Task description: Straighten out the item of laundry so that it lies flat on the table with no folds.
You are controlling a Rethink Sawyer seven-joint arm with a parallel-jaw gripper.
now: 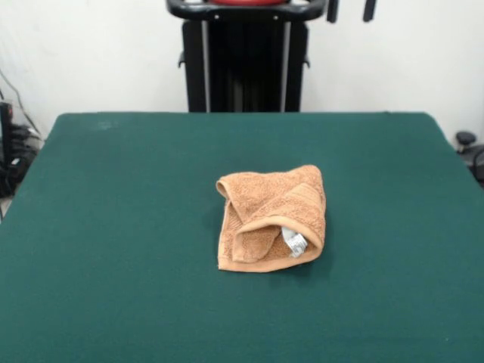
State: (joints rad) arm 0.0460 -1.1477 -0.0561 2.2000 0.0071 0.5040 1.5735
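Note:
The orange-brown terry towel (pixel 271 215) lies near the middle of the dark green table (pixel 113 227), a little right of centre. It is folded over itself into a rough bundle, with layers overlapping and a woven border band across the upper flap. Its small white label (pixel 295 243) pokes out near the front right corner. Only the tips of my gripper (pixel 351 9) show at the top edge, high above the far side of the table and well away from the towel. The two dark fingertips (pixel 333 9) hang apart with a gap between them, and nothing is held.
The robot's black pedestal (pixel 246 64) stands behind the table's far edge. Cables and dark equipment (pixel 11 147) sit off the table's left side. A dark object (pixel 465 140) sits off the right side. A white wall is behind.

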